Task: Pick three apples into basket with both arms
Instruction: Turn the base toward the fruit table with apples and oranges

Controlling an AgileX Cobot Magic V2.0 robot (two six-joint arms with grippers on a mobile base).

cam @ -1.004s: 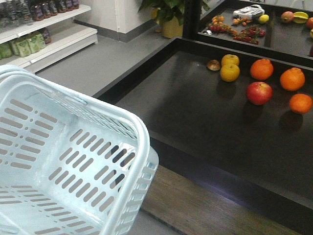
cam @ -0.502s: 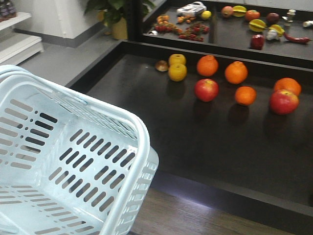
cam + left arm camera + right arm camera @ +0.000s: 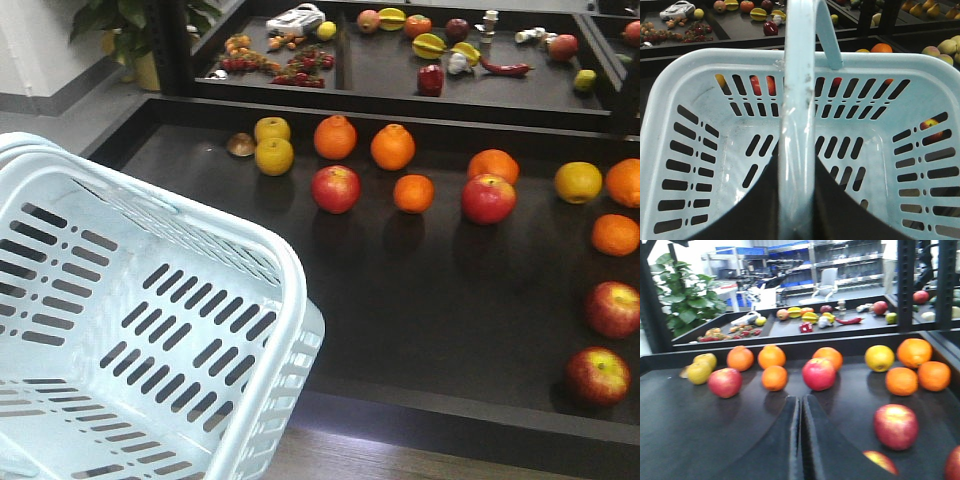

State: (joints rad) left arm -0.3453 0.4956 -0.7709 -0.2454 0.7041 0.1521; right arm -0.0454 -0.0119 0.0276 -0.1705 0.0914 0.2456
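Observation:
The pale blue slotted basket [image 3: 292, 275] fills the lower left of the front view and holds nothing. In the left wrist view my left gripper [image 3: 797, 167] is shut on the basket's handle [image 3: 798, 90], with the basket [image 3: 900, 62] hanging below. Several red apples lie on the black shelf: one mid-left [image 3: 335, 188], one at centre [image 3: 488, 198], two at the right edge [image 3: 612, 308] [image 3: 598, 375]. My right gripper [image 3: 801, 400] hovers low over the shelf, shut and empty. Apples [image 3: 725, 382] [image 3: 818, 374] lie beyond it, and one [image 3: 895, 426] sits to its right.
Oranges [image 3: 393, 146] and yellow-green fruits [image 3: 274, 155] sit among the apples. The shelf has a raised black front edge [image 3: 450, 420]. A second tray behind [image 3: 380, 60] holds mixed produce. A potted plant [image 3: 130, 30] stands at the far left.
The front view has swung to the right: fruits have slid left in frame and more apples and oranges have come in at the right. The basket keeps its place in frame.

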